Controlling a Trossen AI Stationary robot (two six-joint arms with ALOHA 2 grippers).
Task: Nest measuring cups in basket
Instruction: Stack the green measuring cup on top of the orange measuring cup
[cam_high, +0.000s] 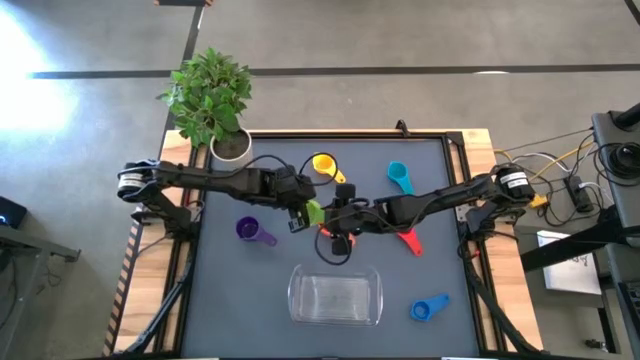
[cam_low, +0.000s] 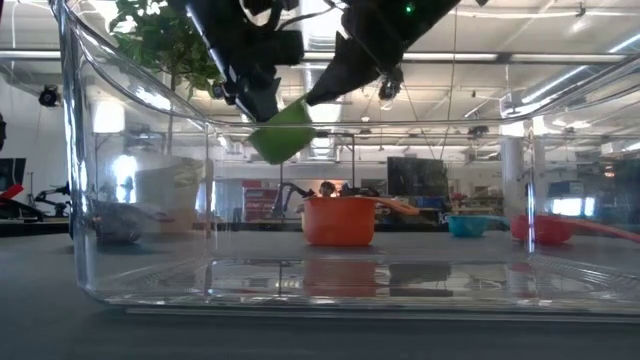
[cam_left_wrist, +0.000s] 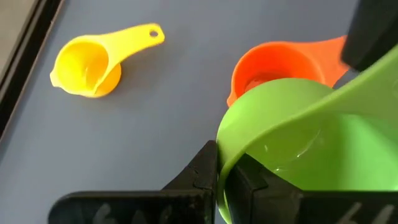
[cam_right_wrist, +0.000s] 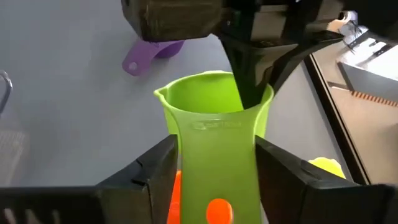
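Note:
The green measuring cup (cam_high: 316, 212) is in the air at mid-table between both grippers, tilted in the low view (cam_low: 283, 130). My left gripper (cam_left_wrist: 224, 180) is shut on its bowl and my right gripper (cam_right_wrist: 216, 168) is closing on its handle. The orange cup (cam_left_wrist: 280, 62) stands on the mat just beneath them. Yellow (cam_high: 322, 164), teal (cam_high: 398, 176), purple (cam_high: 250, 230), red (cam_high: 409, 240) and blue (cam_high: 428, 308) cups lie scattered on the mat. The clear basket (cam_high: 335, 296) stands near the table's near edge, with nothing in it. My left gripper pinches the green cup's bowl wall at the rim (cam_left_wrist: 219, 163), one finger inside the bowl (cam_right_wrist: 249, 87) and one outside, coming down from above on the table's left. The cup is lifted clear and tilted. My right gripper has the green cup's flat handle (cam_right_wrist: 214, 140) between its two fingers (cam_right_wrist: 160, 168), which are closing on the handle's two long edges. It comes slanting down from the table's right, along the handle. The bowl points away from it, clear of the mat.
A potted plant (cam_high: 212, 100) stands at the far left corner of the mat. The two arms meet over the middle. The basket's clear wall (cam_low: 120, 200) fills the low view. Bare mat lies left and right of the basket.

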